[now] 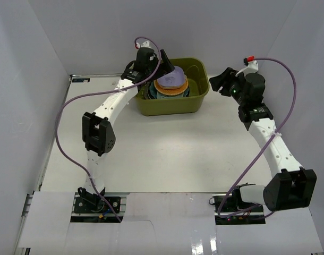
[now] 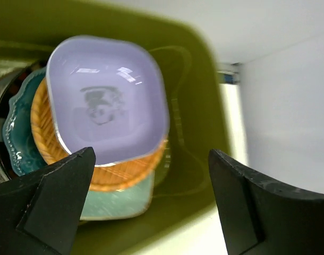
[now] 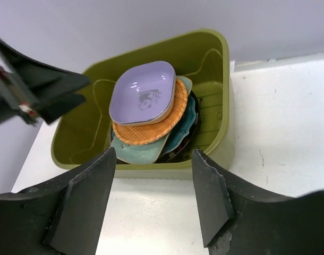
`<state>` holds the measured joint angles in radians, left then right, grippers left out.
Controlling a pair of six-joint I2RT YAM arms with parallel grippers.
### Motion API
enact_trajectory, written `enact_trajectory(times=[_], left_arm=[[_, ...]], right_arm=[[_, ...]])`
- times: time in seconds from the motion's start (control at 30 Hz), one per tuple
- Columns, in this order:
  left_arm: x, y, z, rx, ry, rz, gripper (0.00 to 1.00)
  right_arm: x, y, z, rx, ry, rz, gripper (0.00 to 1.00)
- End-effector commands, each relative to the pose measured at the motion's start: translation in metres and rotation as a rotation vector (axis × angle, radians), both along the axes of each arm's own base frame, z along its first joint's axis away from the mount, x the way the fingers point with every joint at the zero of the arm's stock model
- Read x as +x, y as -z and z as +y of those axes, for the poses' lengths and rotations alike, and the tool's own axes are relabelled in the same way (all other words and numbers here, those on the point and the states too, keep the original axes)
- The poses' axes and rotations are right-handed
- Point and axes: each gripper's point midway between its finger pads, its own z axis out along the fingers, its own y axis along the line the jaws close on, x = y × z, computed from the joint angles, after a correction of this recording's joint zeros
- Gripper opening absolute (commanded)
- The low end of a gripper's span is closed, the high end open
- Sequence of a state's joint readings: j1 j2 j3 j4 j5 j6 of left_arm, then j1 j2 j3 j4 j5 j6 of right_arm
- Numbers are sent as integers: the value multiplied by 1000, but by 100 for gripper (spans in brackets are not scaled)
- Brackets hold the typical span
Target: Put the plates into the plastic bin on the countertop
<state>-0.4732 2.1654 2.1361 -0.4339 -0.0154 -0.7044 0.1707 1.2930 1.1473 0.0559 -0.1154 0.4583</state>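
Left wrist view is showing my left pincer (image 2: pixel 151 154) hanging with its fingers wide apart and nothing between them, directly over the plates (image 2: pixel 106 101). They are sitting stacked inside the plastic bin (image 2: pixel 196 79), nearer the wall on my left arm's side. The lavender plate is lying on top, with the orange plate (image 2: pixel 45 133), the teal scalloped plate (image 2: pixel 16 138) and the mint plate (image 2: pixel 119 204) fanning out beneath it.

I am judging them stiff, glossy and slippery, light one by one, and likely to chip. The raised rim of the lavender plate is offering the best hold, since the pile is leaning and could slide.

My right pincer (image 3: pixel 154 154) is waiting outside the bin on its right, fingers apart and empty.

The tabletop (image 1: pixel 178 154) around the bin is looking flat, white and smooth. The white walls (image 1: pixel 40 79) are closing in just behind the bin, leaving little room there.
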Motion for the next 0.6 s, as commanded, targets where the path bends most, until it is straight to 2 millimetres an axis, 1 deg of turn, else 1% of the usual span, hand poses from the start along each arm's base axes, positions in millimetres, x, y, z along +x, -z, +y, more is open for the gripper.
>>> enact_trajectory(times=[0.0, 0.03, 0.07, 0.1, 0.13, 0.17, 0.2, 0.23, 0.27, 0.3, 0.33, 0.4, 0.43, 0.47, 0.5, 0.53, 0.57], left_arm=[[-53, -173, 19, -105, 78, -324, 98], [-62, -175, 21, -94, 96, -333, 98], [-72, -182, 24, -87, 110, -351, 98], [-99, -211, 32, -90, 146, -419, 98], [-108, -187, 34, -60, 174, -380, 98], [-122, -184, 37, -49, 199, -381, 98], [-154, -206, 48, -62, 229, -437, 98], [-167, -201, 55, -33, 246, -447, 98], [-178, -159, 59, 5, 265, -376, 98], [-192, -153, 65, 13, 274, -374, 98], [-222, -143, 79, 27, 293, -380, 98], [-252, -137, 91, 25, 309, -390, 98], [-279, -148, 107, 14, 299, -429, 98], [-290, -130, 114, 14, 288, -389, 98], [-302, -121, 122, 16, 275, -361, 98], [-312, -118, 129, 13, 261, -360, 98], [-332, -125, 141, -7, 247, -400, 98]], right_arm=[[-18, -38, -3, -2, -10, -124, 66], [-26, -46, -4, -2, -14, -148, 70], [-31, -48, -4, -9, -19, -152, 74], [-35, -48, -4, -11, -25, -154, 98], [-44, -56, -6, -11, -23, -176, 90], [-48, -56, -7, -13, -22, -178, 90], [-52, -49, -9, -25, -18, -167, 90], [-61, -55, -12, -28, -11, -186, 90], [-65, -51, -13, -39, -7, -176, 90], [-70, -52, -15, -52, -8, -184, 90], [-79, -55, -17, -51, -3, -198, 90], [-89, -59, -22, -40, 23, -212, 90], [-101, -63, -25, -34, 30, -238, 90], [-107, -64, -27, -27, 35, -248, 90], [-122, -73, -32, -6, 51, -285, 90], [-127, -62, -33, 3, 57, -278, 90], [-133, -61, -34, 14, 59, -288, 90]])
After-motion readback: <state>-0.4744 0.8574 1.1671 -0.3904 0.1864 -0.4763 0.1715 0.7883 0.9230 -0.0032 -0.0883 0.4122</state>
